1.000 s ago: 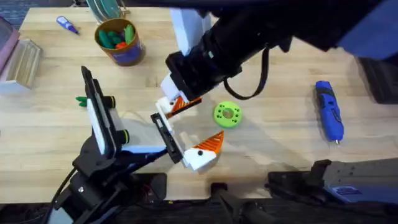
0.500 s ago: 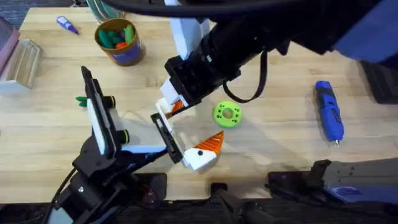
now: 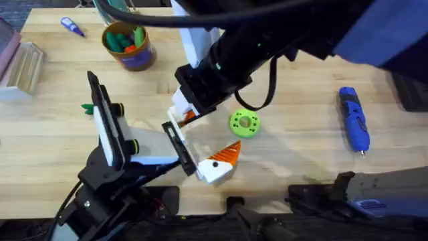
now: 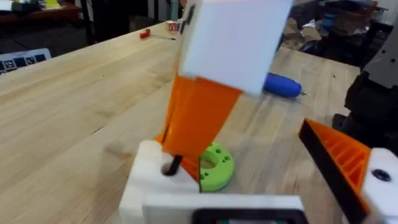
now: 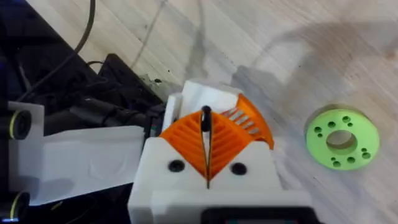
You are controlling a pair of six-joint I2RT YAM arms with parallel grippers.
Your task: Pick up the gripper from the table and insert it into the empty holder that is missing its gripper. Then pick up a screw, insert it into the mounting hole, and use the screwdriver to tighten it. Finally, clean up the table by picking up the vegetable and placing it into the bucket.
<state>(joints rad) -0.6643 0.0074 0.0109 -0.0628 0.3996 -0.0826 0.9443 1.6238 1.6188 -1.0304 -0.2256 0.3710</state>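
Observation:
My right gripper (image 3: 189, 112) reaches across the middle, shut on a small black screw (image 4: 198, 118). The screw's lower tip sits at the mounting hole of the holder (image 4: 155, 183), a white block on my left arm with its orange finger already in. My left gripper (image 3: 200, 144) is open; its other white block carries an orange finger (image 3: 227, 154). The blue screwdriver (image 3: 354, 120) lies on the table at the right. The bucket (image 3: 128, 45) stands at the back left. A small green vegetable (image 3: 86, 107) pokes out from behind the left arm. The screw is in view between my right gripper's fingertips.
A flat green disc with holes (image 3: 244, 122) lies just right of the grippers. A small blue-purple pen tool (image 3: 72, 27) is at the far left corner, and a clear box (image 3: 23, 67) sits at the left edge. Bare wood lies between disc and screwdriver.
My right gripper has shifted a little left and down with the screw, at the mounting hole of the holder. The left arm has not moved.

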